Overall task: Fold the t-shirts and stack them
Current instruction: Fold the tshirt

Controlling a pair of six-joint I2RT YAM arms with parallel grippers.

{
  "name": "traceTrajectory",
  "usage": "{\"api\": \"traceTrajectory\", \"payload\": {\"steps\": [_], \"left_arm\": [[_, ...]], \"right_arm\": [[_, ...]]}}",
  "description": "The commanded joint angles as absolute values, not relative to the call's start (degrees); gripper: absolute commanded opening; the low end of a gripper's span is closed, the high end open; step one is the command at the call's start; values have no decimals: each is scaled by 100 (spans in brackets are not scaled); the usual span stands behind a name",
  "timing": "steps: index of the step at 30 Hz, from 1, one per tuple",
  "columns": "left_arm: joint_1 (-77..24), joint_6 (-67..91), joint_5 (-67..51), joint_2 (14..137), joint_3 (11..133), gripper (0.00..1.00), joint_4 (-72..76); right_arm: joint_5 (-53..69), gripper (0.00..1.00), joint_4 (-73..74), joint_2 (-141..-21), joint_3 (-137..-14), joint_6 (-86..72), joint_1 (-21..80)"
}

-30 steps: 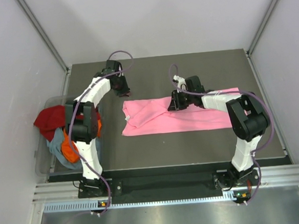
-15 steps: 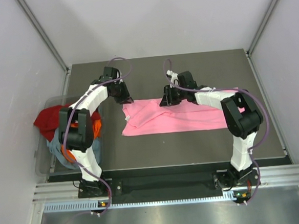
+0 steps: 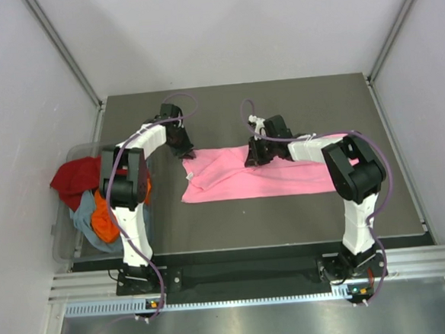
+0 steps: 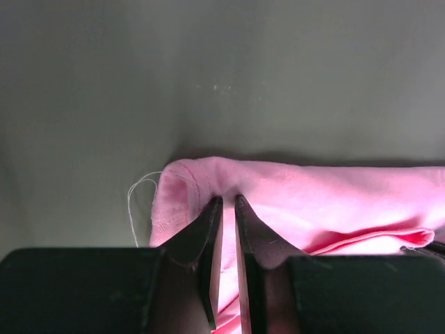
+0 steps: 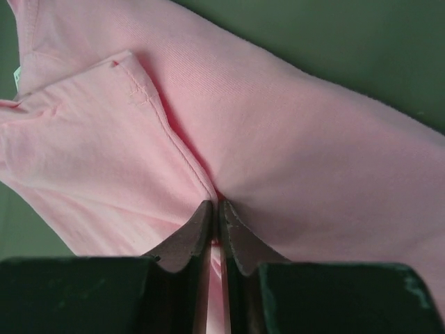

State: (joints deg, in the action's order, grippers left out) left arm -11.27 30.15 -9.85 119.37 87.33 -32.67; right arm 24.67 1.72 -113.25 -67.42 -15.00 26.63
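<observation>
The bright pink t-shirt (image 3: 269,175) lies folded into a long strip across the middle of the table. My left gripper (image 3: 183,148) is at its far left corner, nearly shut just over the pink cloth (image 4: 208,177). My right gripper (image 3: 251,156) is in from the far edge, near the middle, shut on a fold of the pink shirt (image 5: 292,139) where a sleeve hem (image 5: 149,104) meets the body. The dark red t-shirt (image 3: 72,180), the orange one (image 3: 104,219) and the grey-blue one (image 3: 82,216) are heaped in a bin at the left.
A clear plastic bin (image 3: 68,246) hangs off the table's left edge and holds the other shirts. The dark table (image 3: 279,102) is bounded by white walls with metal rails. A loose white thread (image 4: 135,198) hangs from the shirt's corner.
Both grippers came down to the shirt, only the left at its far edge. The left moved nearer to the left corner; the right shifted slightly. Only the right now pinches pink cloth.
</observation>
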Motion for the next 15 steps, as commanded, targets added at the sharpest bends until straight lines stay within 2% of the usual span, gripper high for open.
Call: {"api": "traceTrajectory", "payload": {"steps": [1, 7, 14, 15], "left_arm": [[-1011, 3015, -686, 12120, 8894, 18, -3208], [-967, 2901, -642, 12348, 9316, 18, -3489], [-967, 2830, -650, 12147, 9773, 18, -3744], [-967, 2821, -685, 12094, 9791, 18, -3744]], "right_arm": [[2197, 8, -121, -11215, -6452, -1345, 2760], [2013, 8, -18, -11083, -6381, -1362, 2777], [1907, 22, 307, -10758, -6793, -1529, 2769], [1968, 27, 342, -10732, -6864, -1529, 2769]]}}
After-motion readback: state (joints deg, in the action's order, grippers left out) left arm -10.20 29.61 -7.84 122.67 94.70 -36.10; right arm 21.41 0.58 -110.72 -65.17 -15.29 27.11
